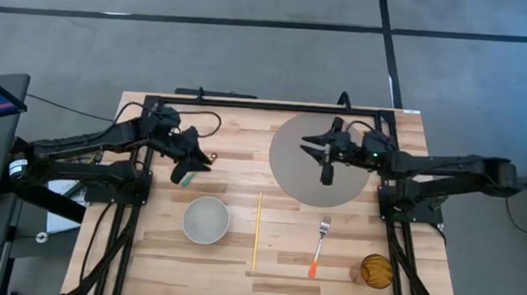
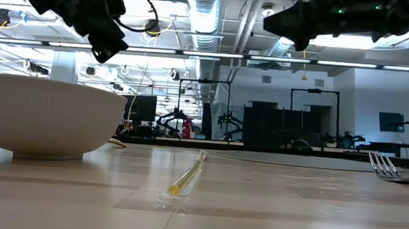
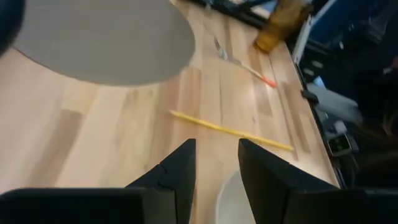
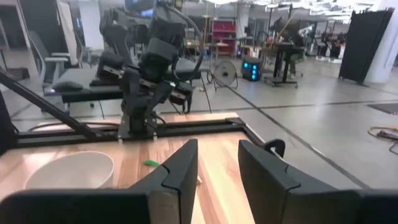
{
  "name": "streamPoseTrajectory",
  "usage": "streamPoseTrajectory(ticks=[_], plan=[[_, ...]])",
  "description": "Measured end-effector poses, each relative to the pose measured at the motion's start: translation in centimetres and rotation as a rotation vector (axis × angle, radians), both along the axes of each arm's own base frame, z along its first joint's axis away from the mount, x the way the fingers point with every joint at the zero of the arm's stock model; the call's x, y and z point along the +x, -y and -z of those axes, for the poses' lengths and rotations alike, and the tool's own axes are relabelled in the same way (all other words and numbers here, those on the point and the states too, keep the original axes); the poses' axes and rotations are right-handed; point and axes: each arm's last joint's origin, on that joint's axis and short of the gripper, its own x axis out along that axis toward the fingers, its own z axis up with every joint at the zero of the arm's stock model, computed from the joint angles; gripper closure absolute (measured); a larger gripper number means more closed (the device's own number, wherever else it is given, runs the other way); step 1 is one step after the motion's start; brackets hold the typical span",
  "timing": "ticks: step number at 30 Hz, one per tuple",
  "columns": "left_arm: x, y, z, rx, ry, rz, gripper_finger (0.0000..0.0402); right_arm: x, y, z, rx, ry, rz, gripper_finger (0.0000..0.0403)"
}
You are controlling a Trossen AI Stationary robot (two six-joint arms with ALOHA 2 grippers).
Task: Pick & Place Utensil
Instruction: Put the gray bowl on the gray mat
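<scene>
Fork (image 1: 320, 244) with the orange handle is just lying on the wooden table (image 1: 247, 118), near the front edge on the right side, tines pointing toward the big grey round mat (image 1: 291, 159) further back. No readable writing or brand anywhere that I can make out. Left of the fork there's a long yellow straw-like stick (image 1: 257, 231), and left of that a white bowl (image 1: 206, 220); a yellowish-brown thing (image 1: 377, 271) sits at the front right corner, can't tell what it is. Right gripper (image 1: 326, 173) hovers over the grey mat, well apart from the fork, fingers parted with nothing between them. Left gripper (image 1: 185, 172) hangs above the table behind the bowl, also spread and empty. Nothing is sitting between the right gripper and the fork.
</scene>
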Motion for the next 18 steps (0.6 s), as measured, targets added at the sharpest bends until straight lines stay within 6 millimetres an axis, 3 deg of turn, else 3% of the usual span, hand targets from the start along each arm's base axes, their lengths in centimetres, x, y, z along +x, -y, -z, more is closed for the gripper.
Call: streamPoseTrajectory(ticks=[10,18], plan=[[3.4,1.8,4.1,-0.061,-0.247,0.108,0.028,1.1,0.2,0.6,0.007,-0.039,0.0,0.0294],[4.2,3.1,5.2,-0.036,-0.317,0.148,0.028,1.0,0.3,0.5,-0.012,-0.037,0.003,0.0294]])
